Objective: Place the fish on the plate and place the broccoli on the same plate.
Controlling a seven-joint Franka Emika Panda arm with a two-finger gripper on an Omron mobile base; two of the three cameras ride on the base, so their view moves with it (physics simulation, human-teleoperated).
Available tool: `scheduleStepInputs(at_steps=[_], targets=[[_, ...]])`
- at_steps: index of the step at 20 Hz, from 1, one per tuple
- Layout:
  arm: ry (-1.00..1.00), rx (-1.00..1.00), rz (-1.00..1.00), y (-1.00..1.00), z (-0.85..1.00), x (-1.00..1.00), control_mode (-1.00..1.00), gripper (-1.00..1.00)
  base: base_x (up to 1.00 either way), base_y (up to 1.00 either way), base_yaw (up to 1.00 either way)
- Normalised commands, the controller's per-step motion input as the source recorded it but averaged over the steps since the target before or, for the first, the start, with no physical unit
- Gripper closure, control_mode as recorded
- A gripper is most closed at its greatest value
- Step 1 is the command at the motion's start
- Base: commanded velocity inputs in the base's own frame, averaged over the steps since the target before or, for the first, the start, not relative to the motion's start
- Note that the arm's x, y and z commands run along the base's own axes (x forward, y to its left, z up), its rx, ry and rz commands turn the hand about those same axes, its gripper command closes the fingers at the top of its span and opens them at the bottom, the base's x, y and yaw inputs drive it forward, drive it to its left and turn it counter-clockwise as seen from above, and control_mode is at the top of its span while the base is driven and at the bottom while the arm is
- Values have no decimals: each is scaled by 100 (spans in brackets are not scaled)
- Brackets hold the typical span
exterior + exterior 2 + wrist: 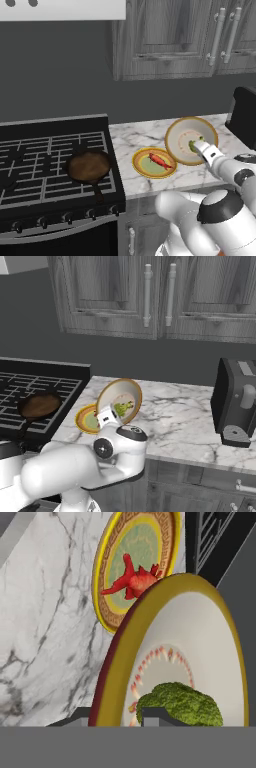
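Marble worktop (135,137) mid-frame: our gripper (196,145), clenched on the rim of the tilted broccoli bowl (177,135), could drag that bowl against the fish (159,160) plate (141,169).

Red-orange fish (159,160) lay flat on yellow-rimmed, green-centred plate (141,168) on the marble, w/ bushy green broccoli (180,704) apart from it in the tilted tan bowl (176,133) just beside.
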Motion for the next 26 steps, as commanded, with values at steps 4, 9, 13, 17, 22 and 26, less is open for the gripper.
scheduleStepInputs(at_steps=[4,9,13,17,22,26], targets=[[2,-16,23,-36,0,12,-100,100,0,0,0],[13,-8,19,-6,-1,61,-100,100,0,0,0],[16,-9,15,0,0,80,-100,100,0,0,0],[10,-13,12,0,0,54,-100,100,0,0,0],[5,-17,11,0,0,38,-100,100,0,0,0],[2,-19,9,0,0,23,-100,100,0,0,0]])
